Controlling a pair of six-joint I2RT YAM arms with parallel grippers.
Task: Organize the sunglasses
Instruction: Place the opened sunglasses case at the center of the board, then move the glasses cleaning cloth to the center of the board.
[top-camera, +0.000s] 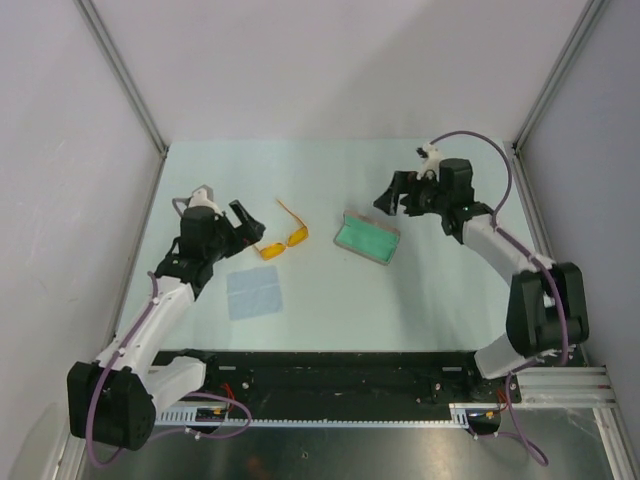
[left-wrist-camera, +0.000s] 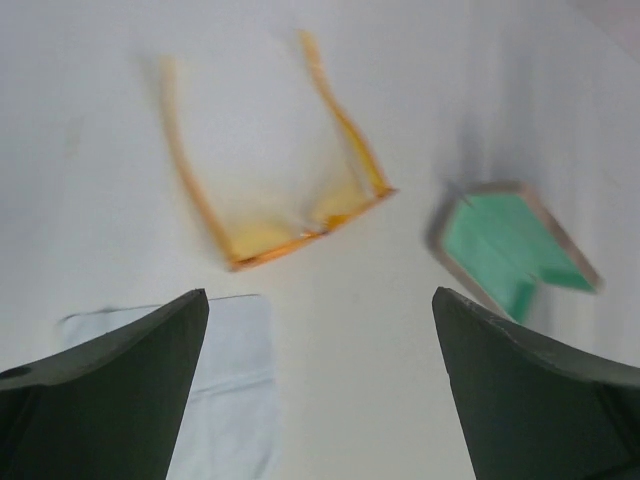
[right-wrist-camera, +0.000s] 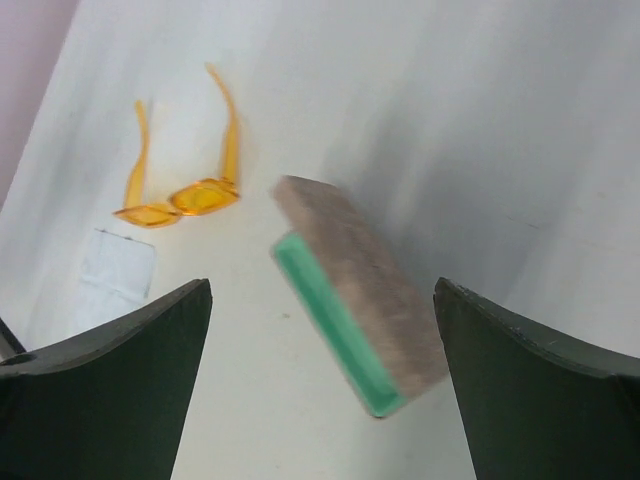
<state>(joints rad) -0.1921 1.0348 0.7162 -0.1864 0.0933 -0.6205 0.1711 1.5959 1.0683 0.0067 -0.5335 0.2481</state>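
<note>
The sunglasses (top-camera: 284, 243) lie flat on the table (top-camera: 420, 300) left of the middle. Their thin orange arms are splayed open and point away from the robot, with the lenses on the near side. The light blue cloth (top-camera: 253, 292) is just nearer and to the left. The case (top-camera: 366, 238) sits a little way off to their right with its teal lining showing.

The left arm (top-camera: 165, 295) hangs close beside the glasses, its jaws spread wide and holding nothing. The right arm (top-camera: 490, 240) is over by the case, jaws just as wide and just as empty.

From where I stand, the splayed arms look like the main trouble. Unfolded, the glasses probably will not sit in the case. A pinch on one thin arm could twist it, or swing the frame round. The table looks smooth, so a finger coming down on a lens may just push the glasses away or smear them. The case seems light too. If it is nudged without being held, it could slide or tip.
</note>
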